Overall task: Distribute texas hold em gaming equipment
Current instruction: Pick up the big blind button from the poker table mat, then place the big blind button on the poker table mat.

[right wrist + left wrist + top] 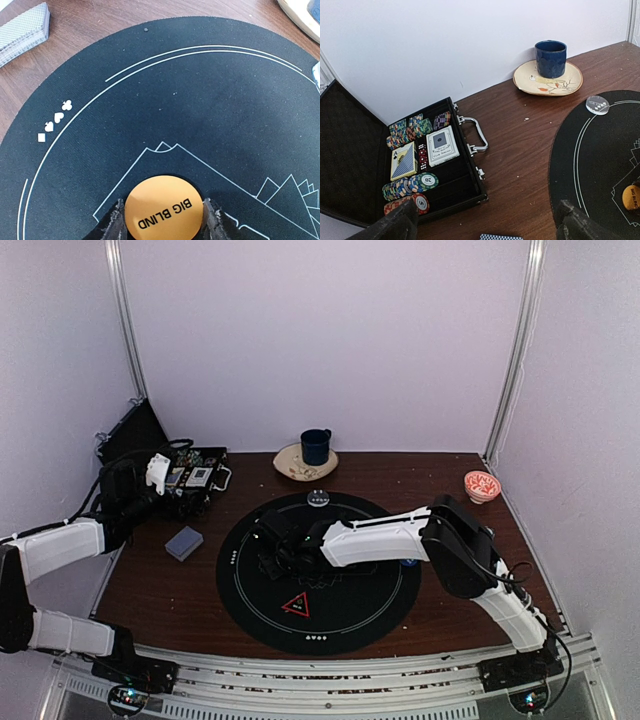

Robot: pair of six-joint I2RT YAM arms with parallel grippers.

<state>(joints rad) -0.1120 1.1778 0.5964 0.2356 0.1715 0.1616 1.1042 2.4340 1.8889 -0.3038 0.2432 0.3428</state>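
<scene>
**Orange disc pinched by its thin edge, and it may slip**

Orange disc [163, 209], printed BIG BLIND, fills the near edge of the right wrist view. The right gripper [163, 220] has a finger pressed against each side of it, so it looks clamped on the disc. Whether the disc is lifted or lies flat on the round black mat [200, 100] I cannot tell. From overhead, this arm reaches from the right to the mat's left half.

The left gripper [487, 215] hangs over the left side of the table [520, 150], fingers wide apart, nothing between them. Far left of it stands an open black case [470, 192] holding striped chips [402, 189] and card packs [441, 145]. A deck of cards [184, 542] lies on the wood just left of the mat. A red-edged triangle marker [296, 605] sits on the mat's near part, a pale disc [597, 104] on its far rim.

Risks, as I judge them: the hold is on a thin, smooth rim, so the disc may tilt, pop free or roll off the mat once it moves. Fingertips this close to the cloth could snag it and shift the marker and pale disc. A low sweep of the arm could knock the triangle marker aside.
</scene>
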